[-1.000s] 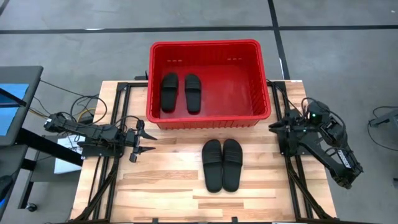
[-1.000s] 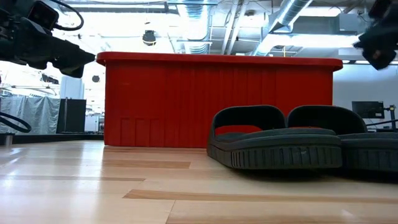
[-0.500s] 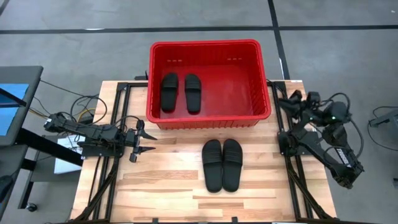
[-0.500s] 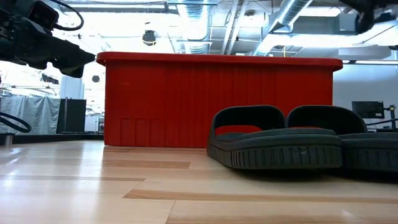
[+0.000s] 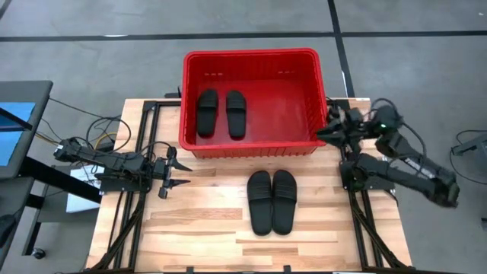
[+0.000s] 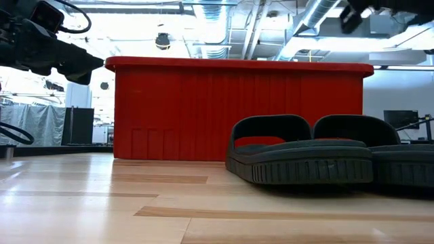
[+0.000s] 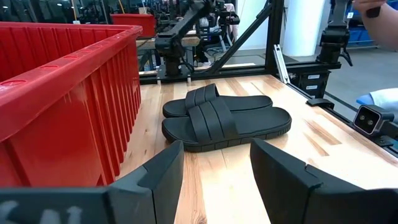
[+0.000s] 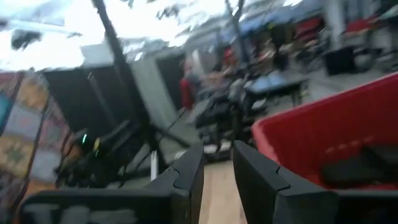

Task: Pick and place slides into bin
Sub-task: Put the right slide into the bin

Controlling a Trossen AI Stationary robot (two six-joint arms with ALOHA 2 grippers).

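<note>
The red bin [image 5: 259, 144] stands at the table's far middle, with two black slides [image 5: 207, 113] [image 5: 236, 114] lying side by side on its floor at the left. Two more slides [image 5: 261, 202] [image 5: 284, 200] lie sole-down on the wood in front of the bin; they also show in the left wrist view [image 7: 224, 121]. My left gripper [image 5: 181, 173] is open and empty above the table's left part. My right gripper [image 5: 326, 131] is open by a narrow gap [image 8: 217, 155], empty, raised beside the bin's right wall.
Black frame rails [image 5: 144, 152] [image 5: 358, 205] run along both sides of the table. Bare wood [image 5: 205, 228] lies left of the two slides on the table. The right half of the bin's floor [image 5: 285, 114] is bare.
My right gripper has risen from the table's right edge and swung toward the far edge and the bin's right wall, turning to face the bin. The slides and the bin have not moved.
</note>
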